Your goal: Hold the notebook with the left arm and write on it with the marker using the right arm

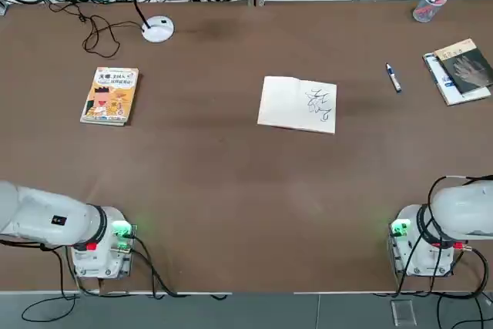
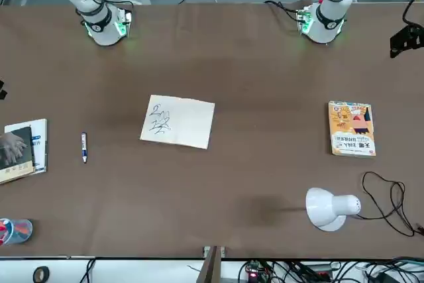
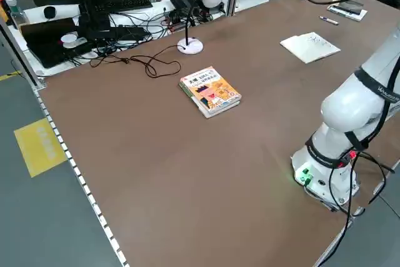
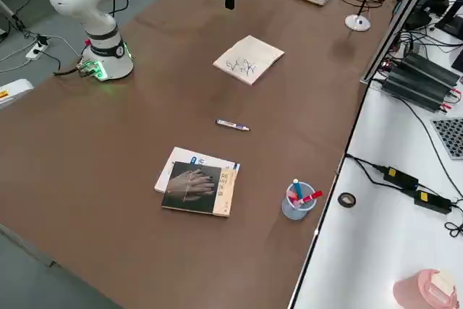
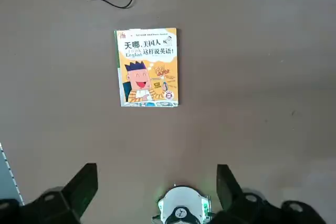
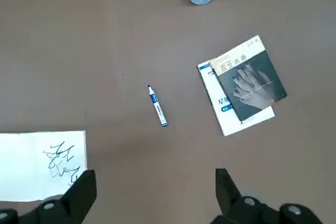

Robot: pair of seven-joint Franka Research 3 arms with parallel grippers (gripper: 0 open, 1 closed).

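Observation:
The notebook [image 1: 297, 104] lies open and flat at mid-table, with dark scribbles on its right page; it also shows in the right wrist view [image 6: 42, 166]. To its right lies the marker [image 1: 394, 78], white with a blue cap, alone on the bare table [image 6: 157, 106]. My right gripper [image 6: 155, 172] hangs high above the marker and the notebook's edge, open and holding nothing. My left gripper [image 5: 156, 167] hangs high over its own side, open and empty, with the yellow book below it. Both arms reach out over the table.
A yellow cartoon-cover book [image 1: 110, 95] lies at the left. A dark grey-covered book [image 1: 461, 69] on a white one lies at the far right, with a cup of pens [image 1: 427, 5] behind it. A white desk lamp [image 1: 158, 28] and cables sit at the back left.

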